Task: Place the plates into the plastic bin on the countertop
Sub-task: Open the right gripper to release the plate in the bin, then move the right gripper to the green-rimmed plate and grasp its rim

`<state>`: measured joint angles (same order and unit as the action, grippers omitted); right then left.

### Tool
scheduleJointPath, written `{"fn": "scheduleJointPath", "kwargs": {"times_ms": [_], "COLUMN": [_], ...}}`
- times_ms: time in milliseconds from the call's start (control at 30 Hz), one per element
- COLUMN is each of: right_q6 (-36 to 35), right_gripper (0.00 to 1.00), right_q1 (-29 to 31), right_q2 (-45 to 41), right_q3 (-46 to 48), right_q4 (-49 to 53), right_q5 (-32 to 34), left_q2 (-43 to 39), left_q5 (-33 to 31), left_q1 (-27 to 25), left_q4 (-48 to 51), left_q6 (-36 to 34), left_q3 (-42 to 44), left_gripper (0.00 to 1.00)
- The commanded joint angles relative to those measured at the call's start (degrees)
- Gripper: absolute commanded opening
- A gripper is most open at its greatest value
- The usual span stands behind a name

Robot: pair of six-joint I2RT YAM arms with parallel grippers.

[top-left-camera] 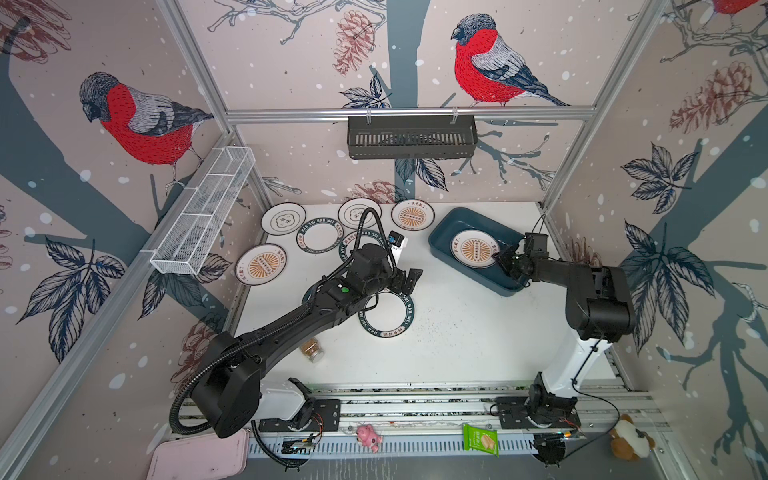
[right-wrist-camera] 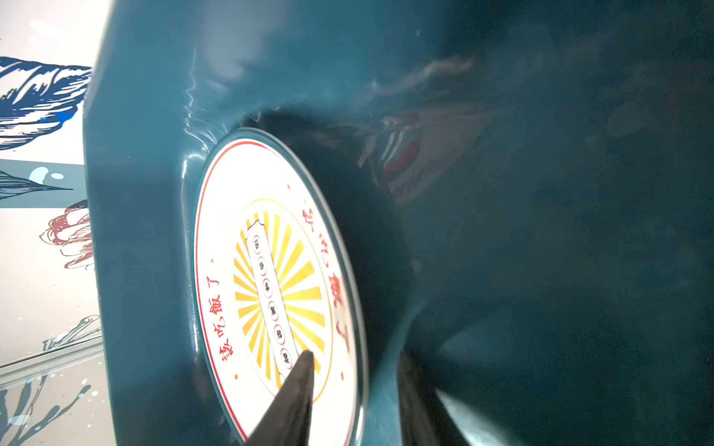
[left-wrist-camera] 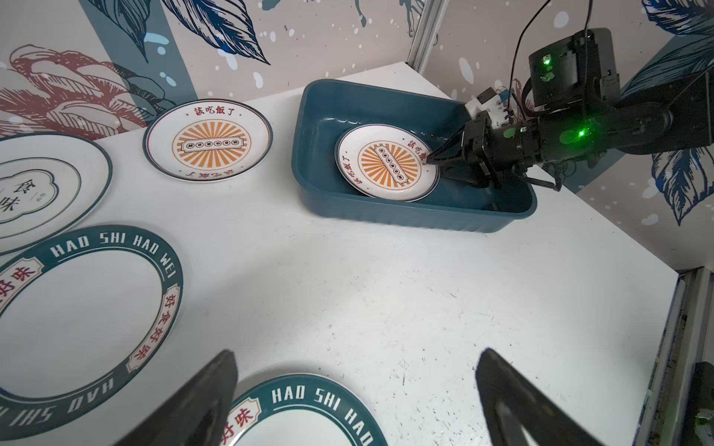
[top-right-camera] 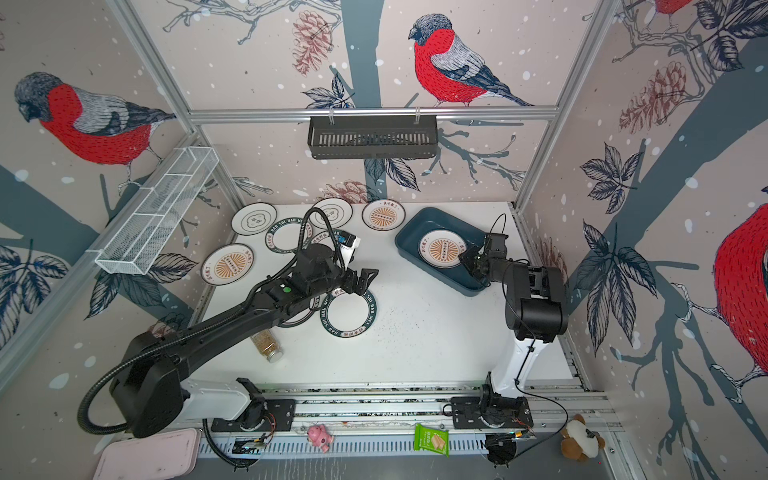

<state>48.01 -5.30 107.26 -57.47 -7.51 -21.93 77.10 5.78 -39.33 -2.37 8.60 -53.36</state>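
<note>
**One plate binned, the rest waiting on the countertop**

I am reading the cell from its left side. Along the left and back of the countertop [top-left-camera: 465, 345] the loose plates are lying flat and face up. A sunburst plate [top-left-camera: 261, 264] is lying farthest left, with a cloud plate [top-left-camera: 284, 218] behind it and a green-rimmed plate [top-left-camera: 320, 237] beside that. More are lying partly hidden under the left arm.

The left gripper [top-left-camera: 409, 280] is hanging empty, jaws spread wide, over the rim of a green-lettered plate [top-left-camera: 387, 316] near the middle. The left wrist view is showing that rim between the two fingers [left-wrist-camera: 201, 401].

Further right, the plastic bin [top-left-camera: 459, 219] is sitting skewed at the back right corner, with the binned plate [top-left-camera: 473, 248], another sunburst one, lying on its floor. The right gripper [top-left-camera: 503, 262] is reaching inside. Its jaws are standing partly apart astride that plate's rim, one finger over the face and one outside the edge, and I am seeing no pinch.

I am judging these plates stiff, glossy and slippery, light enough for one gripper but liable to chip if dropped. Lying flat, they are offering only the raised rim. So I am planning to take each at its nearest edge, one finger over the lip and one sliding beneath.
</note>
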Motion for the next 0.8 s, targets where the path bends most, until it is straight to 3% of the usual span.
{"fn": "scheduleJointPath", "kwargs": {"times_ms": [0, 133, 333, 433, 600, 767], "right_q6": [-1.76, -3.36, -6.16, -3.98, -3.31, -6.51], "right_gripper": [0.47, 0.59, 0.65, 0.7, 0.78, 0.88], "right_q1": [0.2, 1.52, 5.3, 6.62, 13.82, 22.3], "right_q2": [-2.29, -5.75, -11.67, -15.88, -23.04, -27.86], "right_q3": [-0.27, -0.53, -0.68, 2.23, 6.72, 9.06], "right_q4": [-1.01, -0.89, 0.48, -4.53, -9.76, -7.42], "right_q5": [-0.32, -0.55, 1.54, -3.27, -4.17, -3.52], "left_q2": [0.02, -0.88, -3.49, -3.41, -3.36, -4.76], "left_q5": [-1.45, -6.3, -10.97, -15.08, -19.12, -19.77], "left_q1": [0.0, 0.05, 0.13, 0.7, 1.67, 1.67], "left_q4": [1.01, 3.56, 4.52, 5.41, 6.71, 6.57], "left_q6": [-1.01, -2.96, -3.9, -3.84, 0.22, 11.68], "left_q3": [-1.14, -2.48, -2.47, -3.16, -3.49, -1.03], "left_gripper": [0.96, 0.96, 0.96, 0.96, 0.96, 0.96]}}
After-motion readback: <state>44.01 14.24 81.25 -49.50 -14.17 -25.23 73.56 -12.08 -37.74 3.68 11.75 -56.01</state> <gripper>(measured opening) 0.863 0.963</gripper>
